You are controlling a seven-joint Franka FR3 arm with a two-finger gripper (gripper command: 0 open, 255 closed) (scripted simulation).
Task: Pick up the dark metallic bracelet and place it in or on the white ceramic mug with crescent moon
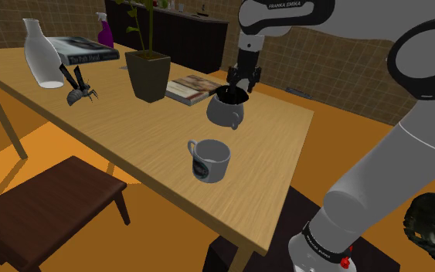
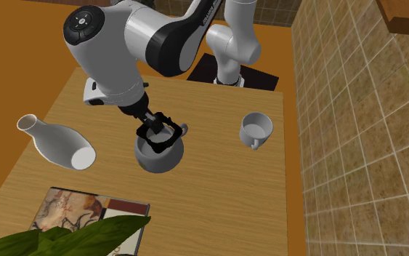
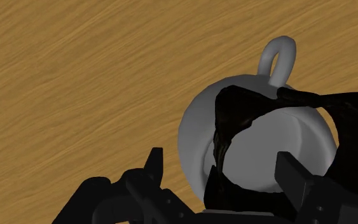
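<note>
The dark bracelet (image 3: 224,124) lies as a loose ring across the mouth of a round-bellied pale mug (image 3: 193,137). Part of it rests on the rim, and one end reaches out past the rim. That mug stands on the wooden surface (image 1: 130,147), toward the end by the stand and well in from the long edges.

The gripper (image 3: 220,158) hangs directly above the mug's mouth, so the bracelet lies straight down the line of the jaws. The jaws stand wide apart with the ring's near arc between them, and I see neither finger pressing on it, so it looks let go rather than held.

A second mug (image 1: 209,160), straight-sided with a dark print, stands near the round one and closer to a long edge. I cannot tell which of the two carries the crescent moon. If it is the round one, a straight rise should do. If it is the printed one, the jaws must close across the ring's narrow width first.
</note>
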